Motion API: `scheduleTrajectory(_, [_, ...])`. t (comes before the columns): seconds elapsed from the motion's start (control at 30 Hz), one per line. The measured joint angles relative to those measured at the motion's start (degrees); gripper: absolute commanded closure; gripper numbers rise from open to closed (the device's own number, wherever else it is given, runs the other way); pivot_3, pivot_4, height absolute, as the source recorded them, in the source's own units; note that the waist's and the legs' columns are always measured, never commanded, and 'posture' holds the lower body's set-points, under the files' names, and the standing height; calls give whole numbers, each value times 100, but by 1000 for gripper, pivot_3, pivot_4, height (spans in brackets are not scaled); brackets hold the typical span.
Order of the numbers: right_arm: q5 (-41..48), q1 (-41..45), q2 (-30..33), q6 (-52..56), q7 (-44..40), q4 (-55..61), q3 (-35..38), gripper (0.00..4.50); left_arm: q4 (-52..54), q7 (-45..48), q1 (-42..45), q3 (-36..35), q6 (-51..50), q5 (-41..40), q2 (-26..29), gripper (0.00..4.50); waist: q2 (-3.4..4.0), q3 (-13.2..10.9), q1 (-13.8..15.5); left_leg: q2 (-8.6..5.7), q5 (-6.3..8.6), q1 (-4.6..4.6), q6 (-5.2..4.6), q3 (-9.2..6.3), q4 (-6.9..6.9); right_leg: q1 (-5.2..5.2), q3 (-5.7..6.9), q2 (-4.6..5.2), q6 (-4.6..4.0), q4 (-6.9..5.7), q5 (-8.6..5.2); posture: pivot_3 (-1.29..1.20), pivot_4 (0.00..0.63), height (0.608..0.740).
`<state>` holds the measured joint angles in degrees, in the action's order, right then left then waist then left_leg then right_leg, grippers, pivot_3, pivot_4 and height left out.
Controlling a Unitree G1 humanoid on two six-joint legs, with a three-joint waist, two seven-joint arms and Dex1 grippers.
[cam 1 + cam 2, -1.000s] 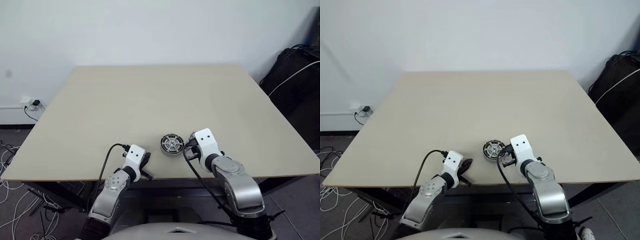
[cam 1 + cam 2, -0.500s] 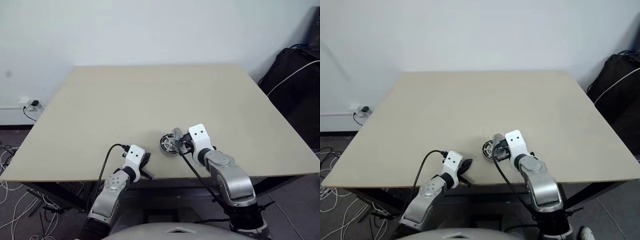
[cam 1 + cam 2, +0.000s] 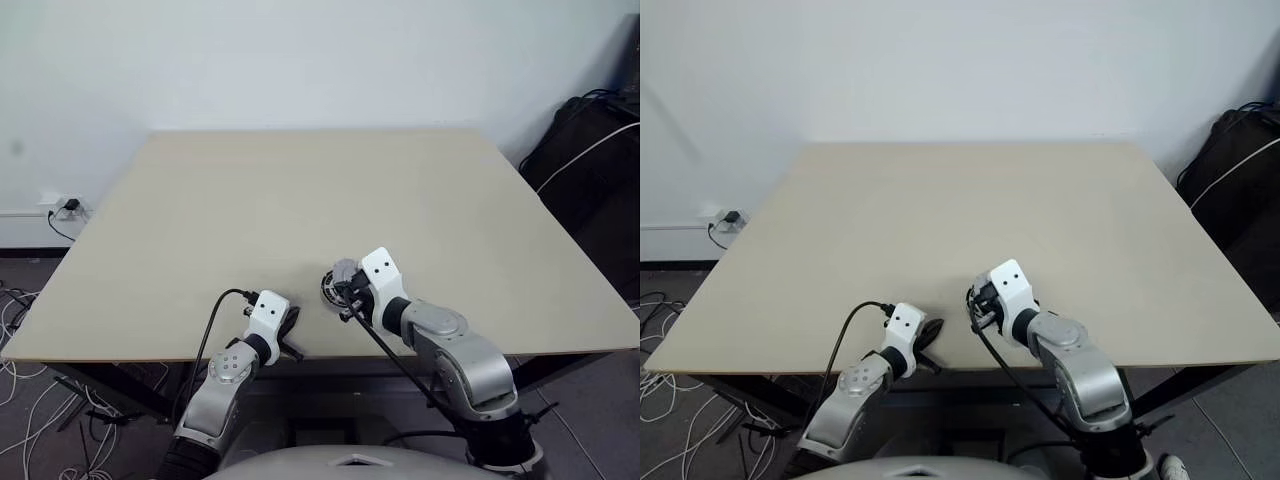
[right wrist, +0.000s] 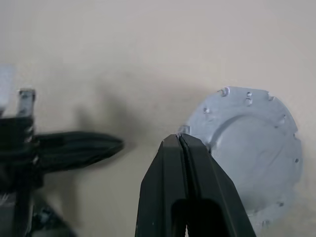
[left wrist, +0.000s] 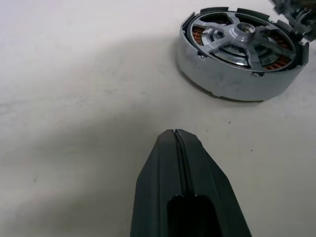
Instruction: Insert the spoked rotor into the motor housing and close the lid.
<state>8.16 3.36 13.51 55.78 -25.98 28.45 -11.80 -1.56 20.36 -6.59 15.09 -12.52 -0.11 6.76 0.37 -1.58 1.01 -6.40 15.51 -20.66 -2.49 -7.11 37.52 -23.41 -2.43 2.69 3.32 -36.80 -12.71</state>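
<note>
The motor housing [image 5: 232, 86] lies on the table near its front edge. Copper coils ring its inside, and the spoked rotor [image 5: 244, 33] sits in it, silvery spokes up. My right gripper [image 4: 178, 140] is shut on the rim of the lid [image 4: 252, 158], a plain silver disc. It holds the lid [image 3: 345, 270] tilted just over the housing [image 3: 330, 292], most of which is hidden. My left gripper [image 3: 293, 325] rests shut and empty on the table, a short way to the housing's left, pointing toward it.
The beige table [image 3: 300, 200] stretches bare behind the parts, and its front edge runs just under both grippers. A black bag [image 3: 590, 150] stands off the table's right side. A wall socket with cables [image 3: 60, 208] is low on the wall at the left.
My right gripper has swung left and turned with the lid, from beside the housing to over it. The left gripper has kept still.
</note>
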Motion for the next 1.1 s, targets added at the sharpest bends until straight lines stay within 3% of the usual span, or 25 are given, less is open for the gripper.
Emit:
scheduleTrajectory(0.57, [408, -14, -106, -708, 340, -150, 531, 4446, 0, 2, 13, 0, -62, 0, 1, 4500, -9, -7, 23, 0, 1, -2, -1, 1, 0, -1, -1, 1, 0, 1, 0, 0, 0, 740])
scheduleTrajectory(1.1, [255, 342, -177, -1065, 478, -1592, 125, 4446, 0, -1, 66, -6, -63, -2, 1, 4500, -7, -7, 18, 0, 0, 0, -1, 3, 0, -2, -2, -1, -1, -1, 1, 0, 0, 740])
